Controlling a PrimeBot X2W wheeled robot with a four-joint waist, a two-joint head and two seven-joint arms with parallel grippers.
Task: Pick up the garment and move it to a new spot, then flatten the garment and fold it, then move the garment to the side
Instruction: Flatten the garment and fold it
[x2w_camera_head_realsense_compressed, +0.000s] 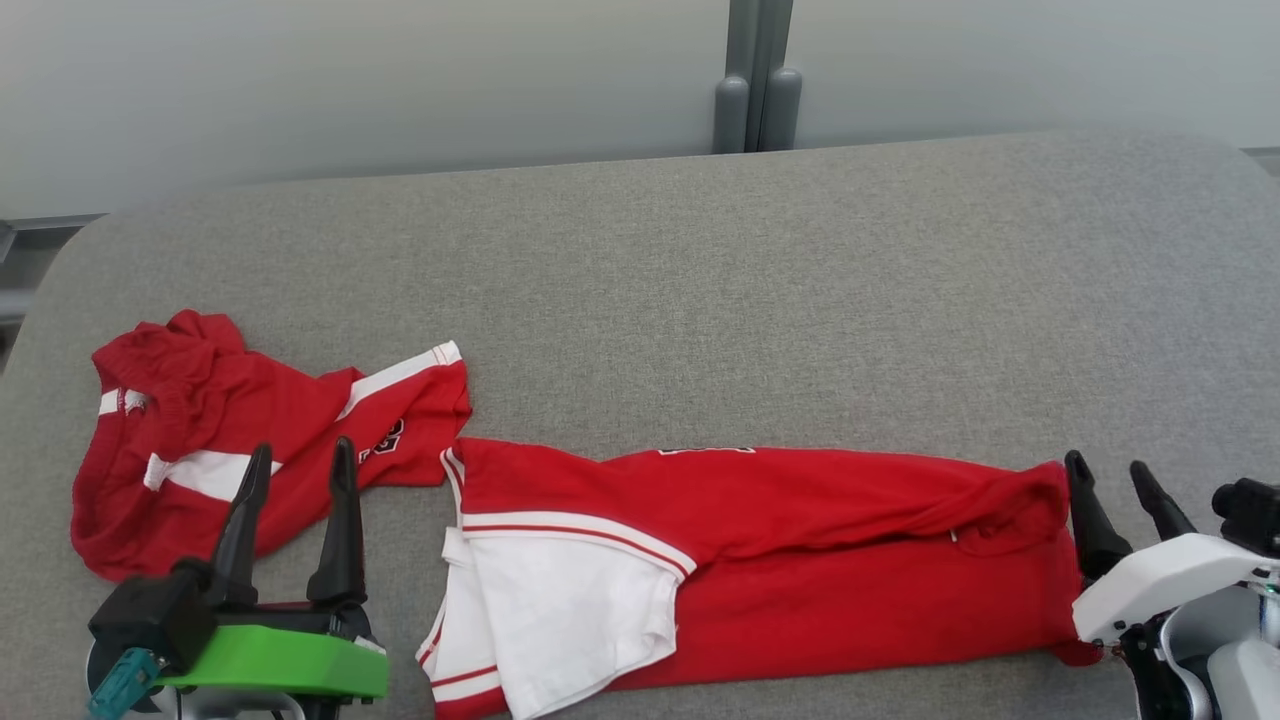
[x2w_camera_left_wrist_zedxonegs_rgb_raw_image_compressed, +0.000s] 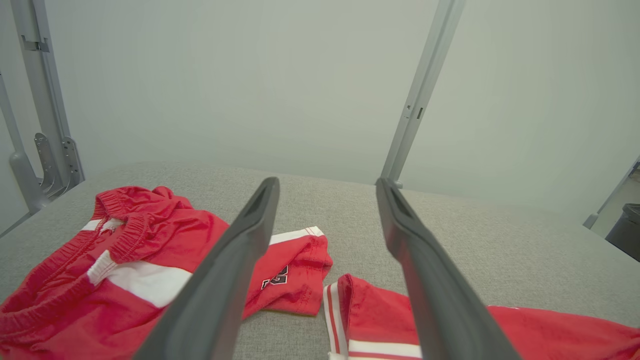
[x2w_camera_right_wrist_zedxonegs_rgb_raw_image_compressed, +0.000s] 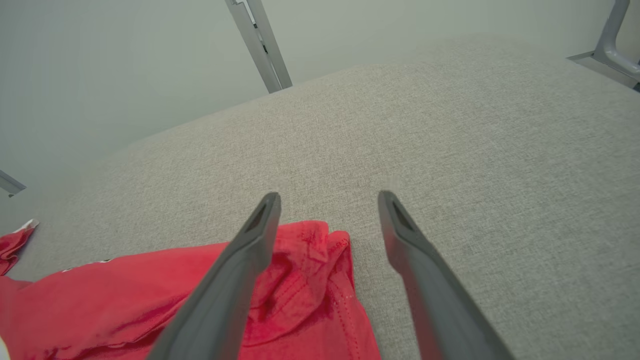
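A red garment (x2w_camera_head_realsense_compressed: 800, 540) with white striped sleeves lies folded into a long band along the near edge of the grey padded table (x2w_camera_head_realsense_compressed: 700, 280). My left gripper (x2w_camera_head_realsense_compressed: 302, 450) hovers open just left of its sleeve end, holding nothing. In the left wrist view the open left gripper (x2w_camera_left_wrist_zedxonegs_rgb_raw_image_compressed: 327, 182) has the garment's striped edge (x2w_camera_left_wrist_zedxonegs_rgb_raw_image_compressed: 360, 320) below its fingers. My right gripper (x2w_camera_head_realsense_compressed: 1108, 463) stands open at the garment's right end, its left finger at the edge of the cloth. In the right wrist view the open right gripper (x2w_camera_right_wrist_zedxonegs_rgb_raw_image_compressed: 328, 195) frames the bunched red end (x2w_camera_right_wrist_zedxonegs_rgb_raw_image_compressed: 310, 280).
Crumpled red shorts (x2w_camera_head_realsense_compressed: 200, 420) with white stripes lie at the table's left, partly behind my left fingers; the left wrist view shows the shorts (x2w_camera_left_wrist_zedxonegs_rgb_raw_image_compressed: 150, 240) too. A grey post (x2w_camera_head_realsense_compressed: 757, 80) stands behind the table against a pale wall.
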